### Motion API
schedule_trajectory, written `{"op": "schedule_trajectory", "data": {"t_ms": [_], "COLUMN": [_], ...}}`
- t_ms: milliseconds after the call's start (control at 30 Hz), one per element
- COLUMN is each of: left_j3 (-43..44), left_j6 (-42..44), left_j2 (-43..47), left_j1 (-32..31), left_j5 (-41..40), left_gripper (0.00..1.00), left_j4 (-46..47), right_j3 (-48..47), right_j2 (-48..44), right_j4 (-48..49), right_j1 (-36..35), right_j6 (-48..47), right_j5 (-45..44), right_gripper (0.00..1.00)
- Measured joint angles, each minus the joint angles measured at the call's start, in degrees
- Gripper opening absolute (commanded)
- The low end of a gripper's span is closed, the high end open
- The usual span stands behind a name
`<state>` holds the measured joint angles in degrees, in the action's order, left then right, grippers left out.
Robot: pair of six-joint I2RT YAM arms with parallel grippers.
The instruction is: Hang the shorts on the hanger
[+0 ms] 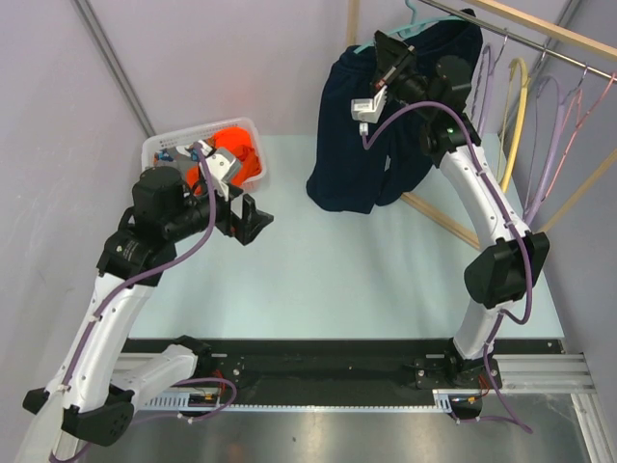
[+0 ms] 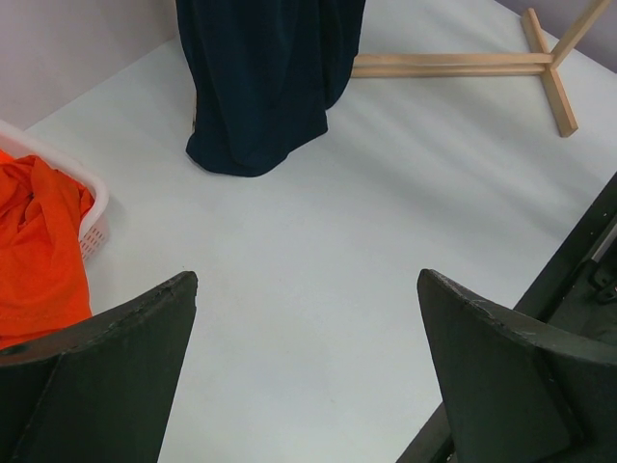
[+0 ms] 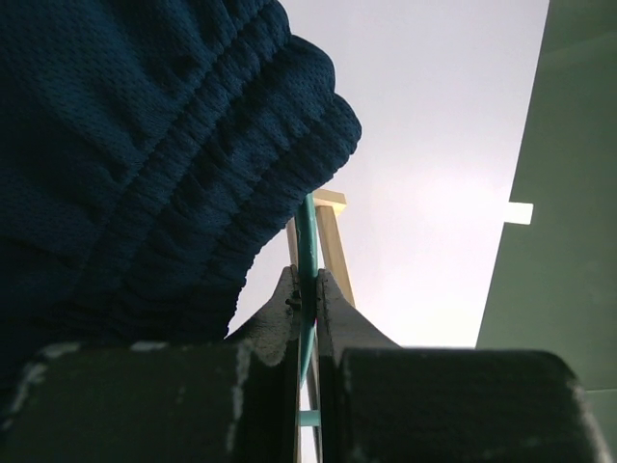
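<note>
right end effector: pinching the hanger | left end effector: spread, empty | risk: shorts may slide off if the thin hanger twists in the pinch

Left claw wide open, low; right claw clamped, raised.

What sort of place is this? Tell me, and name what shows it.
Probably a lab bench staged as a laundry corner: a rail of hangers, a basket of clothes, and two robot arms bolted to a bare table between plain panels.
</note>
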<state>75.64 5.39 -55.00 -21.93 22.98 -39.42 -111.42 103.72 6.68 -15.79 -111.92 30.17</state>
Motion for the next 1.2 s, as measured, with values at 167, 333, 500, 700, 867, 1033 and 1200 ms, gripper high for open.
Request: {"op": "schedule_trajectory", "data": {"t_ms": [167,333,500,700,867,1033,1200], "left_j3": [0.0,0.0,0.0,0.0,0.0,0.0,0.0], "left_j6": [0.0,0.0,0.0,0.0,0.0,-0.5,-1.1], "left_j2": [-0.3,-0.5,-0.9,-1.4,-1.4,-1.4,-1.4], "left_j1": [0.0,0.0,0.0,0.0,0.0,0.2,0.5], "left_j5": [0.2,0.2,0.2,0.2,0.2,0.5,1.3], "left_gripper": [1.00,1.00,1.00,1.00,1.00,1.00,1.00], "left_j4": [0.2,0.5,0.6,0.8,0.8,0.8,0.8], "right_j3": [0.0,0.8,0.9,1.2,1.4,1.2,-3.4], "right_j2": [0.0,0.0,0.8,1.0,1.0,1.3,5.5], "right_j4": [-1.2,-2.4,-3.5,-5.4,-5.6,-5.6,-5.3], "right_j1": [0.7,2.1,3.7,5.5,5.3,4.7,3.8], "right_j6": [-0.2,-0.2,-0.2,-0.8,-1.0,-1.1,-1.1], "right_j5": [1.1,1.8,2.3,3.3,3.7,4.0,5.2], "right_gripper": [0.00,0.00,0.00,0.00,0.00,0.00,0.00]}}
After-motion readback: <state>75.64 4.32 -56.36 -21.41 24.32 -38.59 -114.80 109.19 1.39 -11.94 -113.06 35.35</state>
